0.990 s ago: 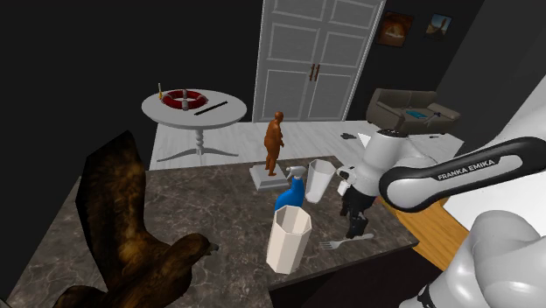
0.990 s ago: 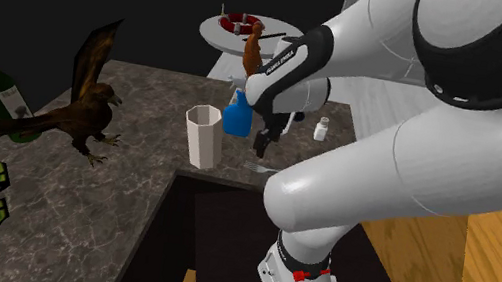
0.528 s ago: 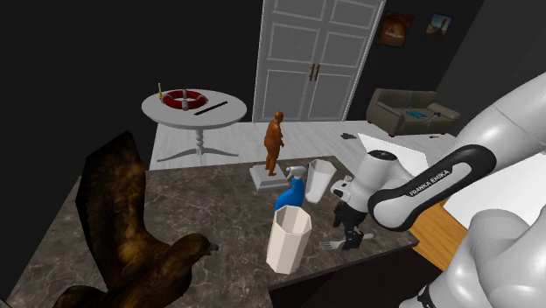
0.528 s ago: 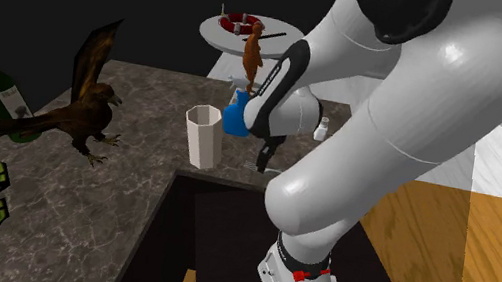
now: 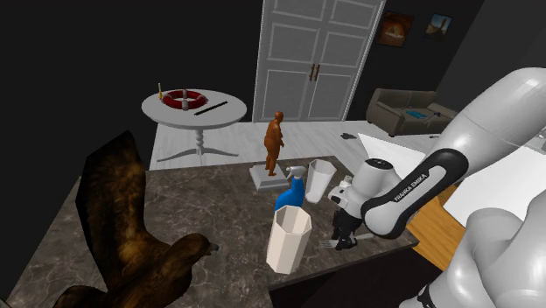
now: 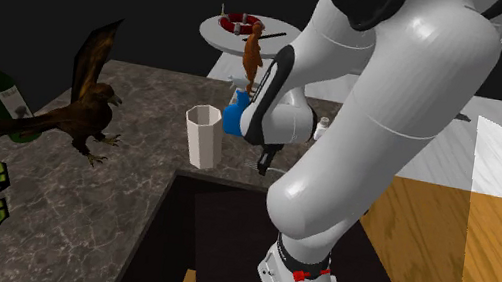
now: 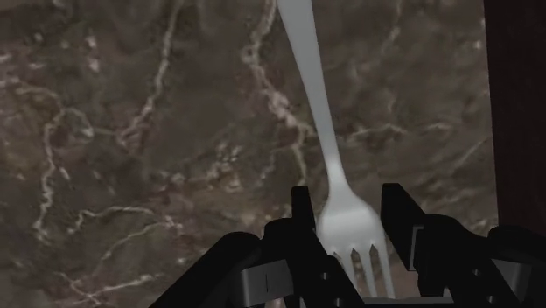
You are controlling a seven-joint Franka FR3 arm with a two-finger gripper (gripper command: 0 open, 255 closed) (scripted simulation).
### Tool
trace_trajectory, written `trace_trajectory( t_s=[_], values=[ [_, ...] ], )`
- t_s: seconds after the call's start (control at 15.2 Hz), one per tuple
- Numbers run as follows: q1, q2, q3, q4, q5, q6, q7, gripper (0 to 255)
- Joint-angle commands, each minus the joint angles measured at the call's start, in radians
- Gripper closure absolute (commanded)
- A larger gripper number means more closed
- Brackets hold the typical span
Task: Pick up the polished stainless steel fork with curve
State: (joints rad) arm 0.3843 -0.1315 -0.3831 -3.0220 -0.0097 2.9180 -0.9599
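A pale grey fork [image 7: 315, 114] lies flat on the dark marble counter [image 5: 201, 201], close to the counter's edge. In the wrist view its head sits between my two black fingers and its handle runs away from the hand. My gripper [image 7: 348, 214] is down at the counter and shut on the fork's head, a finger touching each side. In the shoulder view the gripper [image 5: 343, 242] stands just right of the white faceted cup [image 5: 288, 241], with the fork's tines [image 5: 326, 244] poking out beside it. In the second exterior view the gripper [image 6: 264, 165] is low over the counter.
A blue spray bottle [image 5: 290, 194], a second white cup [image 5: 320, 179] and an orange figurine [image 5: 274, 144] stand behind the gripper. A large brown eagle statue [image 5: 131, 236] takes up the shoulder view's left. The counter's edge drops off just beyond the fork.
My arm has come down and the gripper has dropped onto the fork. The fingers, open before, have shut on the fork's head. The fork still lies on the counter.
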Motion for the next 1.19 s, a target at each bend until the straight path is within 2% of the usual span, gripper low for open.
trace_trajectory(
  t_s=[0.0, 0.26, 0.46, 0.73, 1.12],
  values=[
    [0.004, 0.004, 0.002, -0.003, 0.001, -0.002, -0.001, 255],
    [0.015, 0.018, -0.006, 0.002, 0.019, 0.006, -0.015, 255],
    [0.007, 0.007, 0.0, -0.001, 0.005, -0.001, -0.003, 255],
    [-0.062, -0.098, 0.04, -0.006, -0.089, -0.1, 0.062, 255],
    [-0.109, -0.245, 0.075, -0.002, -0.136, -0.249, 0.098, 255]
  ],
)
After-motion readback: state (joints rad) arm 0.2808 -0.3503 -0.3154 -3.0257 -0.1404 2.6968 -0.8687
